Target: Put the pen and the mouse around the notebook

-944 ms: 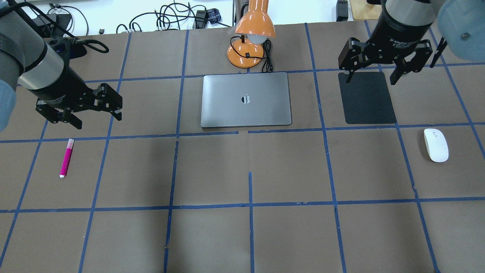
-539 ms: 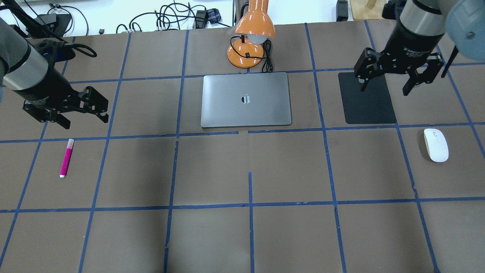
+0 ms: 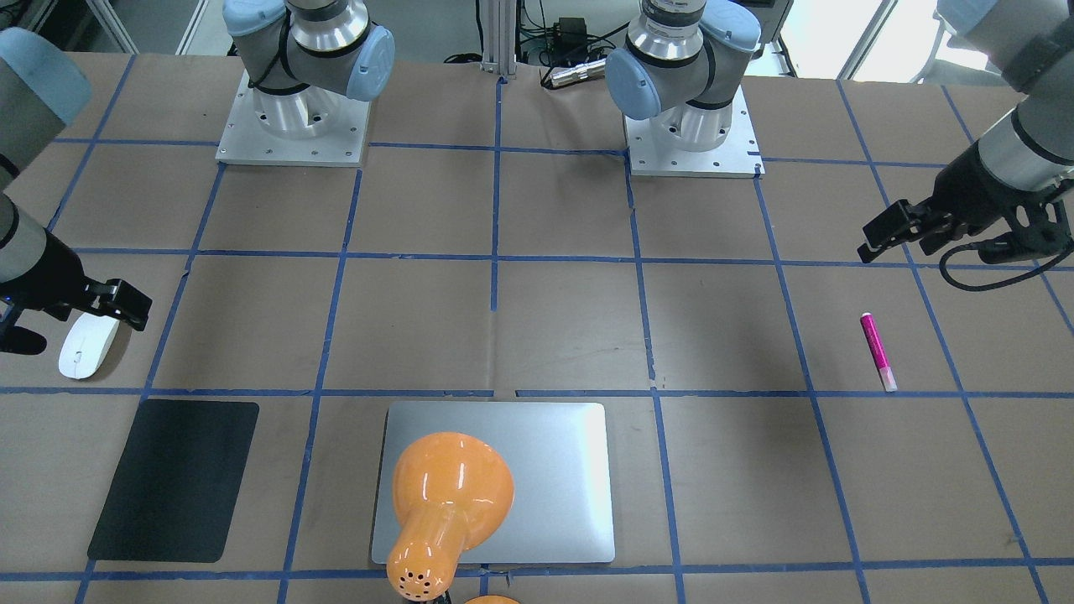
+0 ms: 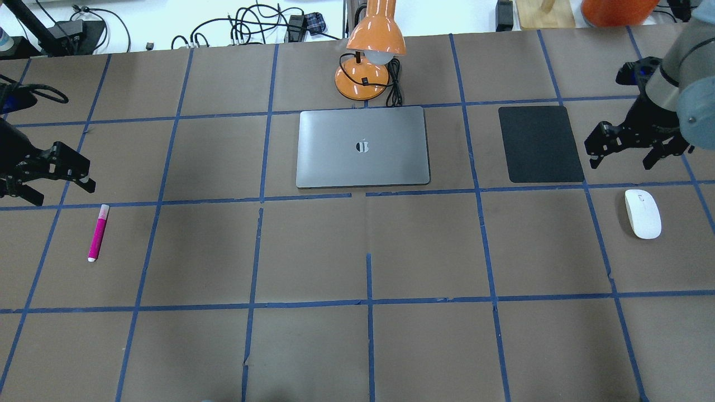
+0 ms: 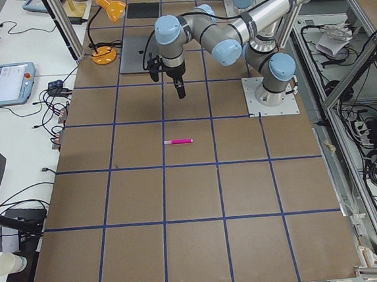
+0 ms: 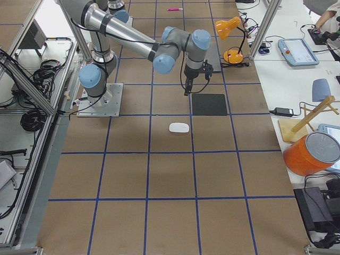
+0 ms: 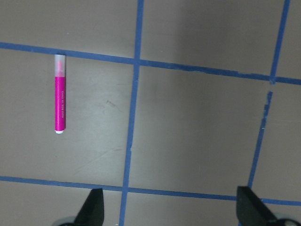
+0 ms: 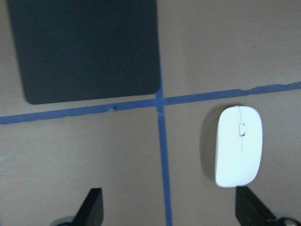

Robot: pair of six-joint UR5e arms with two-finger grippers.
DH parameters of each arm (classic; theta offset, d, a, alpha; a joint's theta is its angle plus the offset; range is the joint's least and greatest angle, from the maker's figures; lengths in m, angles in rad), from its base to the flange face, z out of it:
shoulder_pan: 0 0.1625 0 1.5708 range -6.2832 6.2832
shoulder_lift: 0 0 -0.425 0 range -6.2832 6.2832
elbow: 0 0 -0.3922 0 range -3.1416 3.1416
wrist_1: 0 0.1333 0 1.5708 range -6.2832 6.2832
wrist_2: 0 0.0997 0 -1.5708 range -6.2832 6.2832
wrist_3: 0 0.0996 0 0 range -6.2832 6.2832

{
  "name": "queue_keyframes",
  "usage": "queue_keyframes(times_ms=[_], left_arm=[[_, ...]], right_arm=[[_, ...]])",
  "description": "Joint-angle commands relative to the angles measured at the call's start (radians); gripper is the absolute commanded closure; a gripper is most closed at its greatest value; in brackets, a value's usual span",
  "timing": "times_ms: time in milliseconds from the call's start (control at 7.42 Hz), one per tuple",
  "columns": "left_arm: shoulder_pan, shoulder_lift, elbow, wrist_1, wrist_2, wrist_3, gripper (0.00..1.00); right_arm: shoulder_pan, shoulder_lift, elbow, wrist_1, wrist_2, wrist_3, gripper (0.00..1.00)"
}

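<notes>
silver-grey and closed, the notebook lies flat at the far middle of the paper-covered table, with an orange desk lamp standing just behind it. the pen lies well off to the left on the brown paper, far apart from the notebook, its whitish cap end pointing away from the robot. the left gripper hangs above the table just beyond that cap end, its fingers spread wide and holding nothing. on the right, a black mat sits beside the notebook without touching it. the mouse rests on the paper near the mat's near right corner, a blue tape line running between the two. the right gripper hovers just right of the mat and just beyond the mouse, its fingers likewise parted and empty. neither pen nor mouse touches the notebook.
</notes>
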Motion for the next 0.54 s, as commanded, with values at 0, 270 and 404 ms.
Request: queue_keyframes(times_ms=[0,270,404], left_arm=[[0.025,-0.081,-0.081,0.201,-0.001,0.141,0.00],[0.032,-0.137,-0.187,0.489,0.066,0.186,0.00],[0.034,-0.161,-0.192,0.525,0.086,0.188,0.00]], right_arm=[[-0.101,0.034,0.076,-0.118,-0.021,-0.170,0.00],[-0.161,0.068,0.088,-0.132,-0.020,-0.239,0.00],[-0.167,0.112,0.088,-0.168,-0.018,-0.244,0.00]])
